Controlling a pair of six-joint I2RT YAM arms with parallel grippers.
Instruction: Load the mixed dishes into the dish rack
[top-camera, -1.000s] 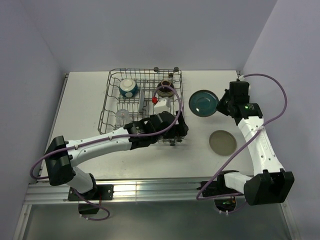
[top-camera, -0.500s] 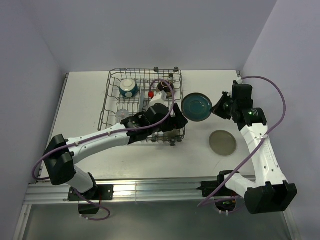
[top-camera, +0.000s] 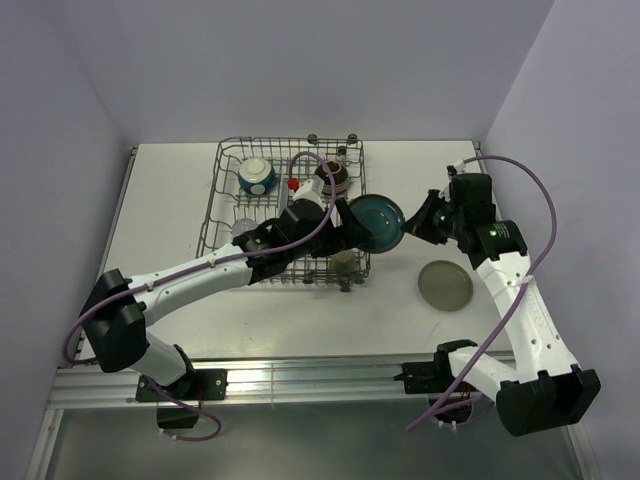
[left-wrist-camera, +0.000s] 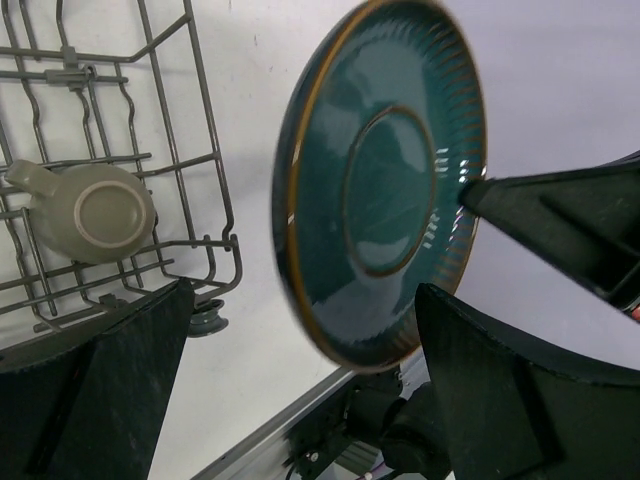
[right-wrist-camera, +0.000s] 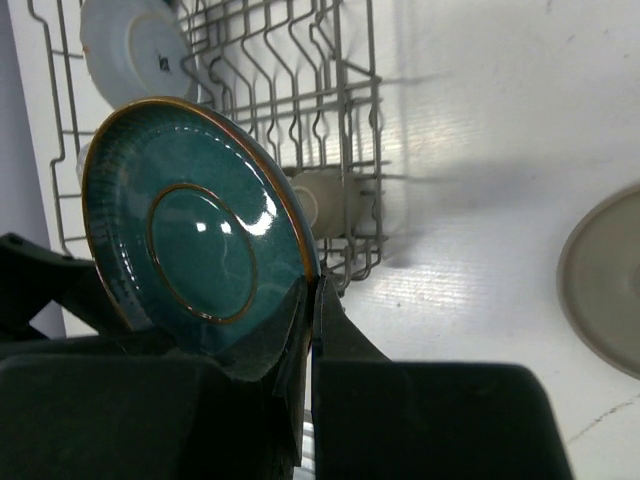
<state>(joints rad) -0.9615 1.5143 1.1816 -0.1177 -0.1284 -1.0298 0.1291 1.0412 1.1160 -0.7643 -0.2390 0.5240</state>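
My right gripper (top-camera: 410, 228) (right-wrist-camera: 312, 285) is shut on the rim of the teal plate (top-camera: 378, 224) (right-wrist-camera: 190, 225), holding it on edge in the air just right of the dish rack (top-camera: 225, 190). My left gripper (top-camera: 350, 232) (left-wrist-camera: 305, 290) stands wide open with the plate's (left-wrist-camera: 380, 190) edge between its fingers, not gripped. In the rack are an olive-grey mug (left-wrist-camera: 95, 210) (top-camera: 344, 262), a teal bowl (top-camera: 257, 176), a dark brown bowl (top-camera: 333, 178) and a clear glass (right-wrist-camera: 130, 40). A beige plate (top-camera: 445, 285) lies on the table.
The left arm reaches across the rack's front right part. The rack's wire wall (left-wrist-camera: 200, 130) (right-wrist-camera: 340, 100) and a small black wheel (left-wrist-camera: 207, 322) are close beside the teal plate. The table's near edge, with its metal rail (top-camera: 300, 375), runs below.
The right arm has carried the teal plate left to the rack's side. The left gripper has moved a little toward the rack's far side.
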